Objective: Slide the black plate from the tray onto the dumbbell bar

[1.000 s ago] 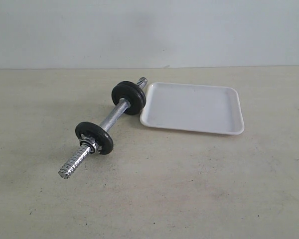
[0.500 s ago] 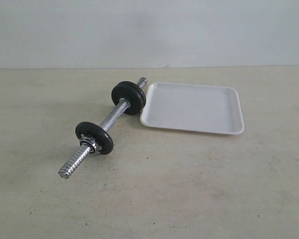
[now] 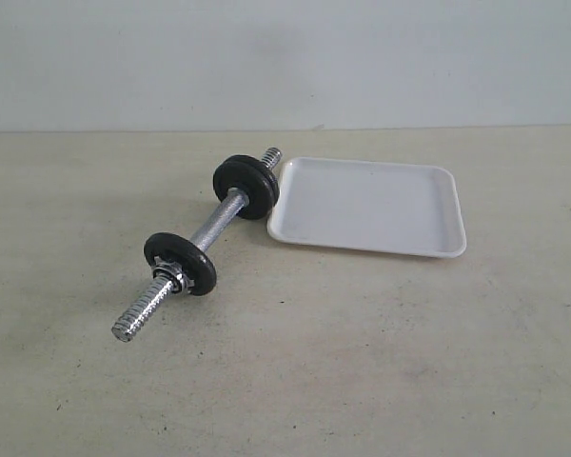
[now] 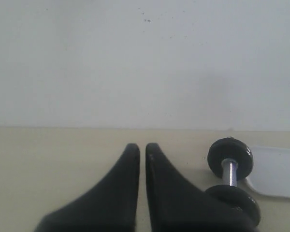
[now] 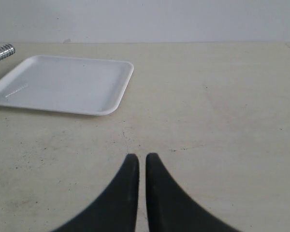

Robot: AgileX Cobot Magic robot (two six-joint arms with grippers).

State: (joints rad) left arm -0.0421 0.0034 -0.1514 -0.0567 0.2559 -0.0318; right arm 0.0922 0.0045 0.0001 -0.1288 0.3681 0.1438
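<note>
Only the left gripper moved since a second ago, left gripper [image 4: 141, 146] and right gripper [image 5: 137, 157] pressed together, visible only in wrist views, dumbbell bar [image 3: 214, 226] beside tray [image 3: 366, 205].

Apart from the job items, you've got two things in shot: table [image 3: 381, 371] and wall [image 3: 285, 57]. The table is a flat beige matte top. It fills the lower part of the exterior view and runs out of frame left, right and on the near side. Its surface is mottled, with faint dark scuffs and fine flecks scattered across it; the right wrist view shows a thin line of smudges [image 5: 181, 147] most clearly. The wall is plain pale grey-white and stands upright behind the table's far edge, meeting it in a straight horizontal seam. The left wrist view picks up a few tiny dark specks [image 4: 146, 20] high on the wall. A small dark mark [image 5: 66, 40] sits right at the seam.
</note>
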